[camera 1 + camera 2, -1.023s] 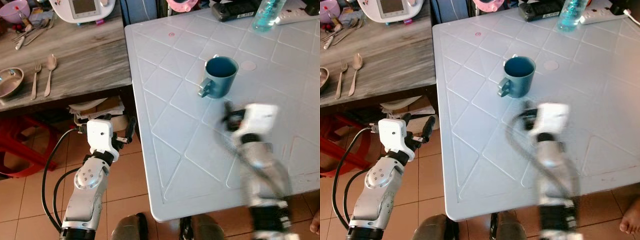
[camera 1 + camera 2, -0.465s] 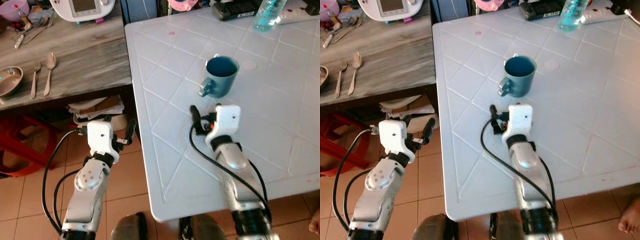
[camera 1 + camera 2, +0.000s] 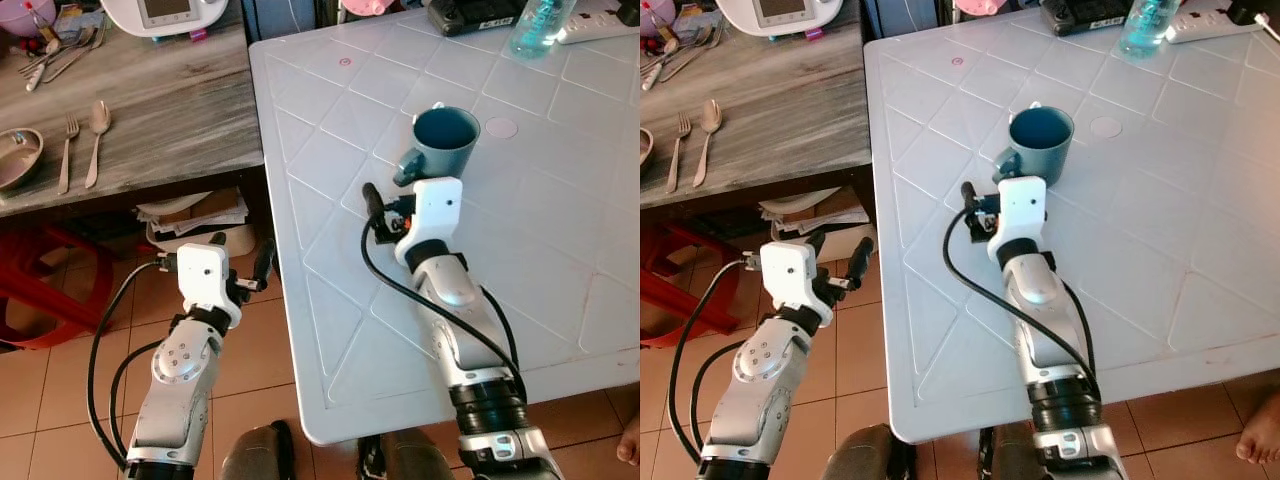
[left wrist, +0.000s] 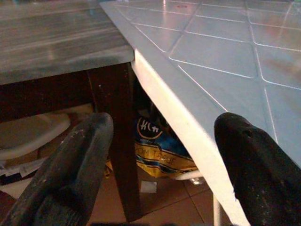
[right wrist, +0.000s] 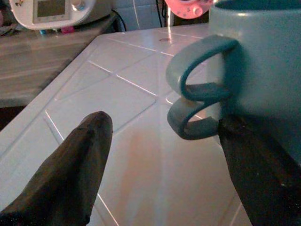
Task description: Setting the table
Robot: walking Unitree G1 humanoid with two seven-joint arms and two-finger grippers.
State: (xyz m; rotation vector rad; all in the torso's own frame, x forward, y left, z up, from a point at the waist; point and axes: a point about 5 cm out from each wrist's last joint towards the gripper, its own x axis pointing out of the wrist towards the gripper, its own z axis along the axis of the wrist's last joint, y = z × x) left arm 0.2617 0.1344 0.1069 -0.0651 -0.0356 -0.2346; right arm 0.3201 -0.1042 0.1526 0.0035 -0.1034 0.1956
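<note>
White plastic desk (image 3: 560, 230), diamond-embossed top; blue mug (image 3: 444, 141) upright near its middle, handle turned toward the robot's left. Right end effector (image 5: 160, 155) low over the desk just short of the mug, fingers (image 5: 77, 172) spread apart either side of the handle, not touching it. Left end effector (image 4: 160, 155) off the desk's edge above the tiled floor (image 3: 60, 390), fingers also apart, holding nothing. Grey wooden desk (image 3: 160, 110) alongside carries a fork (image 3: 66, 152), a spoon (image 3: 96, 142), and a bowl (image 3: 18, 157).
</note>
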